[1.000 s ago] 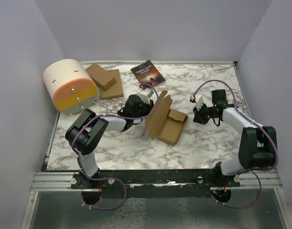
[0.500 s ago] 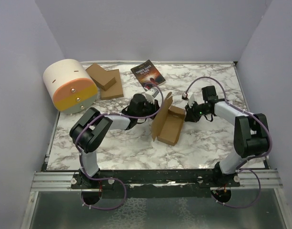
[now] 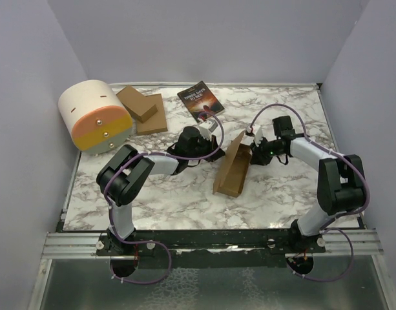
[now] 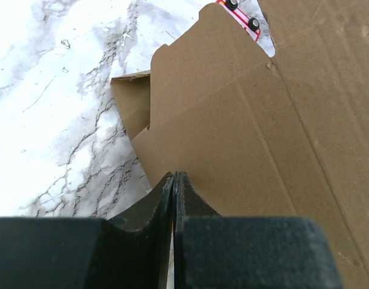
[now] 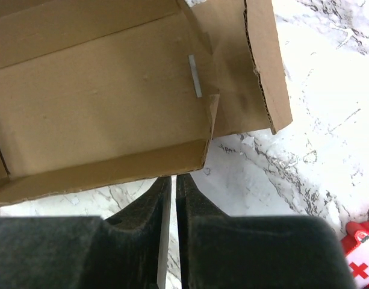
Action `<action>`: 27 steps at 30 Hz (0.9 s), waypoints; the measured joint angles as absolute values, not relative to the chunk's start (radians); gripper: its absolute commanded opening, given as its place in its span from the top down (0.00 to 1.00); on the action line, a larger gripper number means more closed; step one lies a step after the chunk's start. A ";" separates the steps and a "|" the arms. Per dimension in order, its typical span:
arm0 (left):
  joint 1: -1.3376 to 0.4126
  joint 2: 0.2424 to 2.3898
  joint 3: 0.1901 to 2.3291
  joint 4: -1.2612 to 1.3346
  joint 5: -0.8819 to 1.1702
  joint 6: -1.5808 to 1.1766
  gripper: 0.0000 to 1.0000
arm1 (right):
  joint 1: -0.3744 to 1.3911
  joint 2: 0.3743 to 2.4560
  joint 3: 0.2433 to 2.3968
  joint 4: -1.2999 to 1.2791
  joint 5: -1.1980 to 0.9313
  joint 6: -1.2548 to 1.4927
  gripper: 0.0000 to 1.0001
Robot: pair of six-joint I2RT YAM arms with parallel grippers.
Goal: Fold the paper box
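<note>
Swung steeper since before, the box [image 3: 231, 169] stands on the counter [image 3: 172, 194] between the tools, lid against the left tool [image 4: 174, 176], tray wall just ahead of the right tool [image 5: 174, 179], both pinched shut, seemingly to push.

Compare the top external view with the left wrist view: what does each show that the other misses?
Only the top external view: the dark-covered book, the stack of flat cardboard pieces, the cream-and-orange drum, and both arms reaching in from either side. Only the left wrist view: the left gripper up close, its fingers shut, tips at a brown panel whose creases show clearly. Both: the paper box, partly folded, on the marble table.
</note>
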State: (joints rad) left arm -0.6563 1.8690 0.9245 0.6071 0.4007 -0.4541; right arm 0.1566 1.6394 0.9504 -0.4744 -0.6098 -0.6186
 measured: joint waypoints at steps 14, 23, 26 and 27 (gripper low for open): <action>-0.656 1.869 0.925 0.593 0.400 -0.453 0.95 | -0.019 1.436 0.960 -0.516 -0.767 -0.686 0.37; -0.656 1.869 0.925 0.593 0.400 -0.454 0.95 | -0.001 1.731 1.138 -0.497 -0.817 -0.640 0.38; -0.656 1.869 0.925 0.593 0.400 -0.454 0.95 | 0.021 1.739 1.138 -0.493 -0.807 -0.629 0.42; -0.656 1.869 0.925 0.593 0.400 -0.454 0.95 | 0.029 1.739 1.138 -0.488 -0.799 -0.625 0.44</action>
State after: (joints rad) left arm -0.6559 1.8690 0.9245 0.5930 0.4004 -0.4538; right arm 0.0288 1.7390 1.1378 -0.4881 -0.7994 -0.6250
